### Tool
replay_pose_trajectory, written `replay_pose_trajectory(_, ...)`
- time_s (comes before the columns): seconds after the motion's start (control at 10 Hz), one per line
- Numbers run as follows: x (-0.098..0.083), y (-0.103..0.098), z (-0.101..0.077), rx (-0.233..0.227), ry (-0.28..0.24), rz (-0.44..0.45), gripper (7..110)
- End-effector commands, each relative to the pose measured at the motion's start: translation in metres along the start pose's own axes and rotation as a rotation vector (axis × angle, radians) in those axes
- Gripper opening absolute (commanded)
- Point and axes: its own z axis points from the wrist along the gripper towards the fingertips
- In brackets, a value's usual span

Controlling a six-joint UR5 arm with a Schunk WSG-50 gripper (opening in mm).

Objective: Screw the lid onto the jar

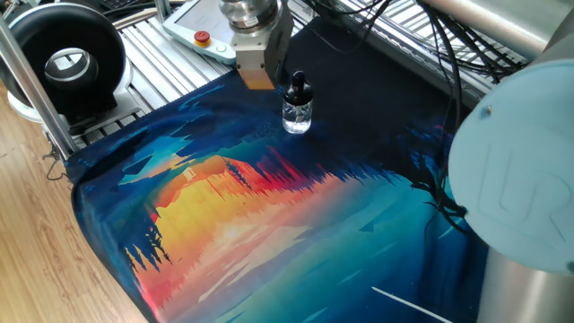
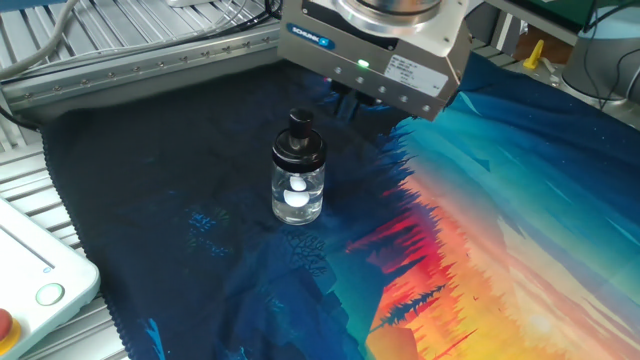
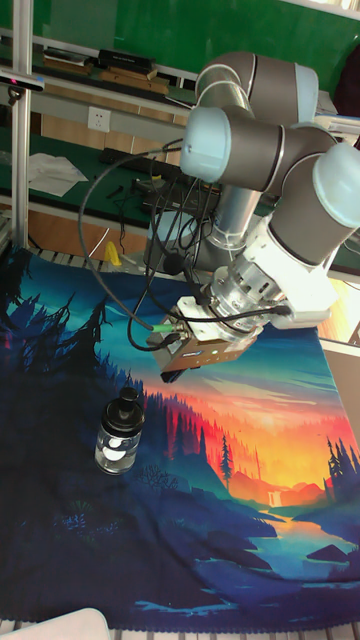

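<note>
Item: small squat clear glass jar (image 2: 298,193), upright on the dark part of the printed sunset cloth (image 2: 480,230), white bits inside. Probably light, rigid, breakable, slick-walled; tips easily.

Item: small black bulb-topped plastic lid (image 2: 299,139), seated on the jar's neck; whether threaded tight cannot be told. Best hold, by judgement: the lid's wide ribbed collar, from above.

Item: grey two-finger gripper (image 2: 352,100), just beside the jar, not touching it; fingers hidden under its body, spread not discernible.

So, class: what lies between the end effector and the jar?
Nothing but bare dark cloth. The other fixed view shows an open gap between the end effector and the jar.
</note>
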Motion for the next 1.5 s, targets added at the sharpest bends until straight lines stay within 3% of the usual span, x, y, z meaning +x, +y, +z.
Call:
replay_pose_trajectory(0.0, -0.005, -0.019, -0.001, 0.085, -0.015, -0.069, 7)
replay_pose_trajectory(0.2, -0.014, -0.009, -0.001, 0.046, -0.053, -0.074, 7)
replay_pose_trajectory(0.3, -0.005, -0.012, 0.000, 0.055, -0.014, -0.092, 7)
replay_pose_trajectory(0.4, -0.002, -0.006, 0.000, 0.030, -0.005, -0.111, 7)
replay_pose_trajectory(0.5, 0.004, -0.008, 0.000, 0.037, 0.019, -0.140, 7)
replay_pose_trajectory(0.6, 0.019, -0.020, -0.002, 0.083, 0.084, -0.126, 7)
replay_pose_trajectory(0.7, 0.038, -0.024, -0.004, 0.094, 0.161, -0.139, 7)
replay_pose_trajectory(0.8, 0.019, -0.033, -0.003, 0.129, 0.097, -0.255, 7)
replay_pose_trajectory(0.9, 0.018, -0.012, -0.001, 0.045, 0.080, -0.242, 7)
replay_pose_trajectory(1.0, 0.012, 0.023, -0.001, -0.092, 0.035, -0.311, 7)
replay_pose_trajectory(1.1, 0.005, 0.034, -0.002, -0.131, -0.003, -0.411, 7)
replay_pose_trajectory(1.2, 0.000, 0.016, 0.000, -0.055, -0.015, -0.548, 7)
replay_pose_trajectory(1.3, -0.019, -0.011, -0.001, 0.071, -0.054, -0.633, 7)
replay_pose_trajectory(1.4, -0.031, -0.023, -0.003, 0.135, -0.087, -0.639, 7)
